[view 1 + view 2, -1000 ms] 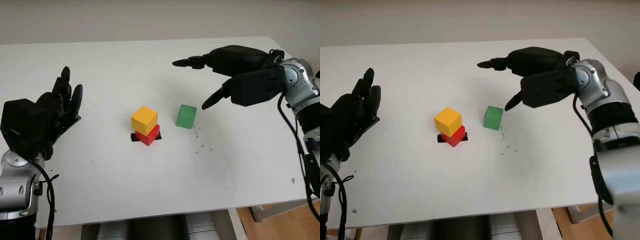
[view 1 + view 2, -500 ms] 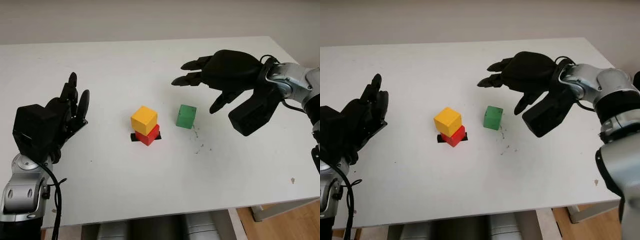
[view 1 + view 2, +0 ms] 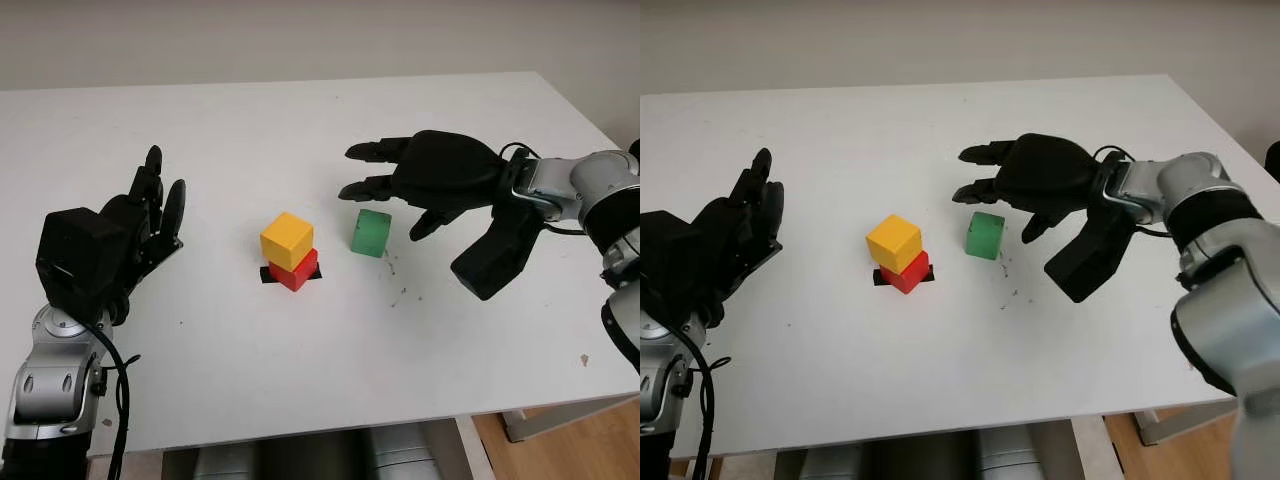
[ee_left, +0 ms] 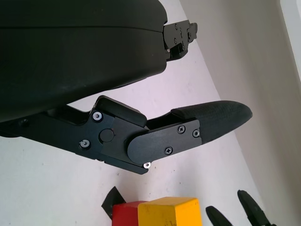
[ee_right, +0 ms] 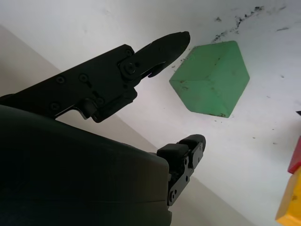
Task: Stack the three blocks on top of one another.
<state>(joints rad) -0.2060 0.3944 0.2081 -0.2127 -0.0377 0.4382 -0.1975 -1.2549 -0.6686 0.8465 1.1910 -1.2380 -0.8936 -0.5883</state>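
A yellow block (image 3: 287,238) sits skewed on top of a red block (image 3: 298,271) near the table's middle. The green block (image 3: 371,231) stands alone on the table just to their right. My right hand (image 3: 382,195) is open and hovers close over the green block's far and right sides without touching it. In the right wrist view the green block (image 5: 211,84) lies between the fingers (image 5: 155,49), with a gap on each side. My left hand (image 3: 140,215) is open and raised at the table's left side. The left wrist view catches the yellow block (image 4: 171,212) and the red block (image 4: 126,214).
A black mark (image 3: 268,274) lies under the red block. Dark specks (image 3: 402,290) dot the white table (image 3: 300,370) in front of the green block. The table's front edge runs along the bottom, with wooden floor (image 3: 560,450) beyond its right corner.
My right hand has turned at the wrist and come down and left, closing in on the green block. The left hand has drifted slightly right. The blocks have not moved.
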